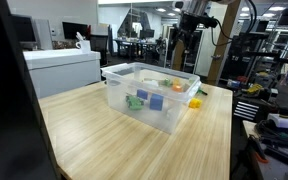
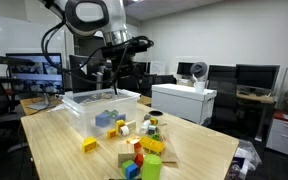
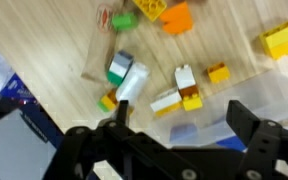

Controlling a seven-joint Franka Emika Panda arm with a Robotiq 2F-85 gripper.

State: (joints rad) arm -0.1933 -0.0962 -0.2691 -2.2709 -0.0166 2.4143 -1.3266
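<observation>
We log a pale wooden table (image 1: 84,135) in a lab-office room, with monitors (image 2: 252,76) on desks behind. The pincer (image 3: 182,140) is released, fingers spread wide, nothing between them, hanging in the air. Directly below it sits a clear plastic bin (image 1: 156,116). The bin is rectangular with see-through walls, its open top faces up, and colored blocks (image 1: 156,102) lie inside. It rests flat, long axis level along the table, one end under the pincer. Loose toy blocks (image 3: 179,97) lie on the wood below the pincer, just beside the bin.
</observation>
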